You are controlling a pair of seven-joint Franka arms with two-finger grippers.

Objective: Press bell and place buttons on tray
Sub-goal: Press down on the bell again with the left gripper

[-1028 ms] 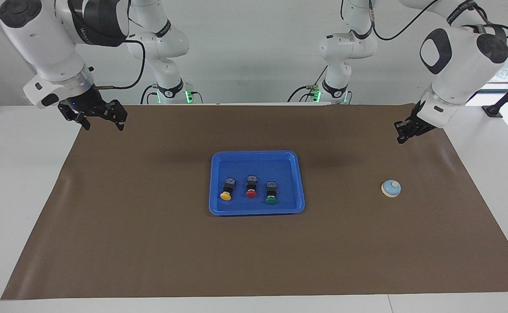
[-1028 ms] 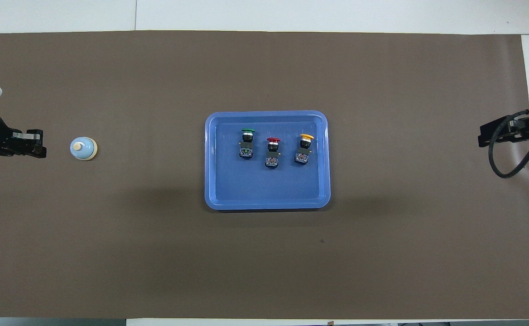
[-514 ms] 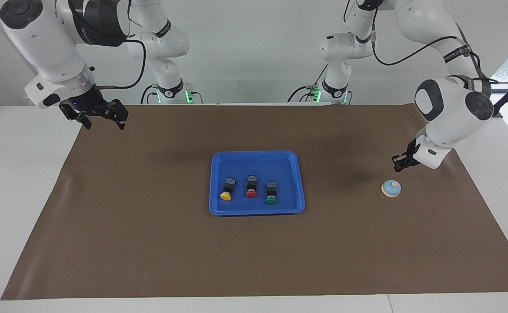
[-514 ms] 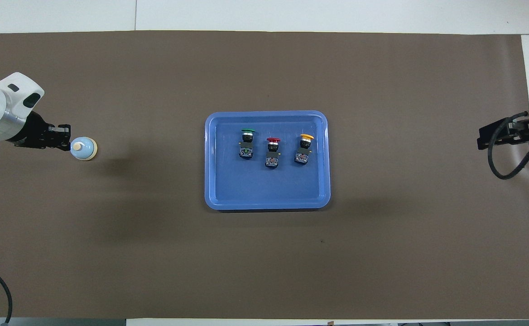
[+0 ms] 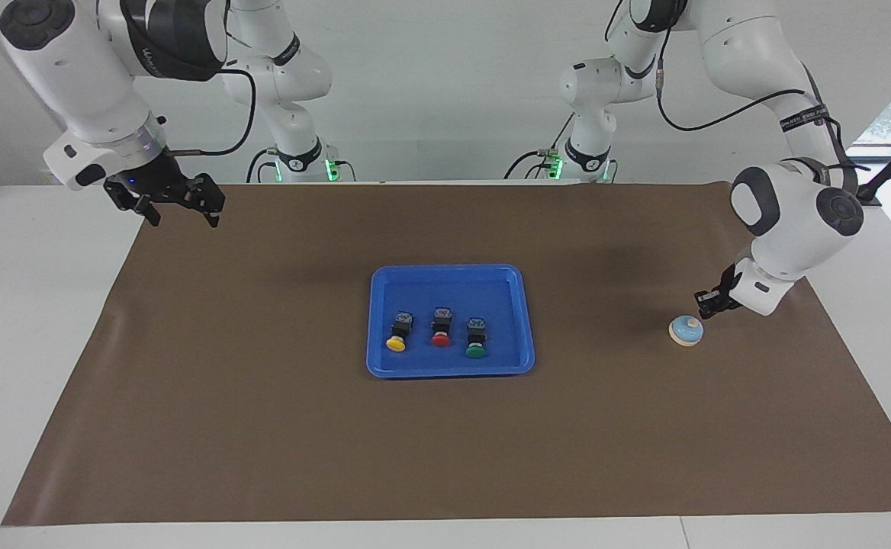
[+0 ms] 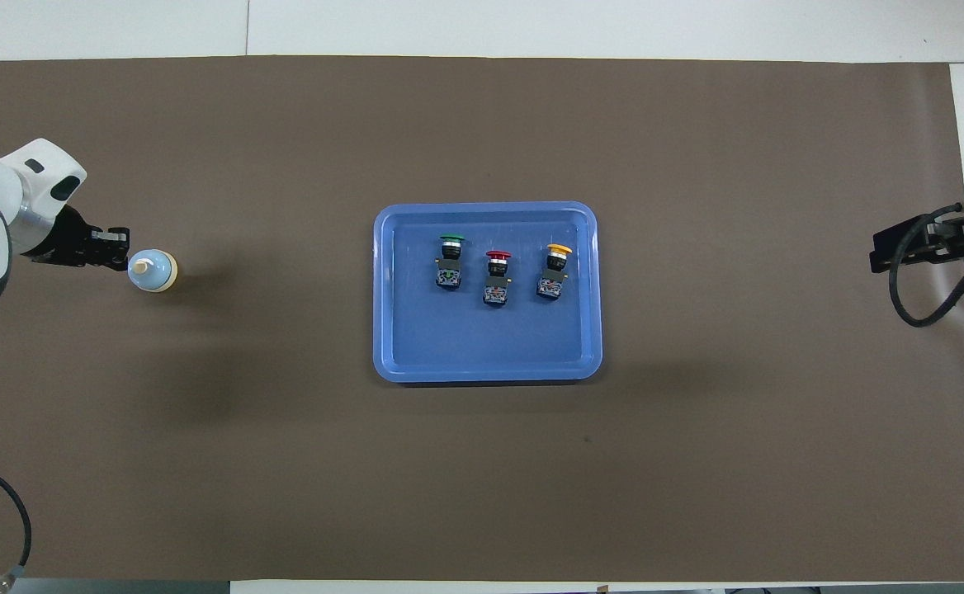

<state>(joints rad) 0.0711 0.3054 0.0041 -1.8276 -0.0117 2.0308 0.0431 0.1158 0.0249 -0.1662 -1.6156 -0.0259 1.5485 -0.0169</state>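
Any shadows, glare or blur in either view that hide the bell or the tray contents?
Facing view: soft shadow on the mat beside the bell, nothing hidden. Overhead view: faint sheen on the tray floor, buttons crisp; both views sharp.

I can make out no text I can read: the lettering on the right arm's dark band (image 5: 157,47) and on the left arm's cable strap (image 5: 802,118) stays illegible.

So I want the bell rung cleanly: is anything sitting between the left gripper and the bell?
Nothing visible. The shut left gripper hangs just above the bell, with only bare brown mat around it. The tray lies well toward the table's middle.
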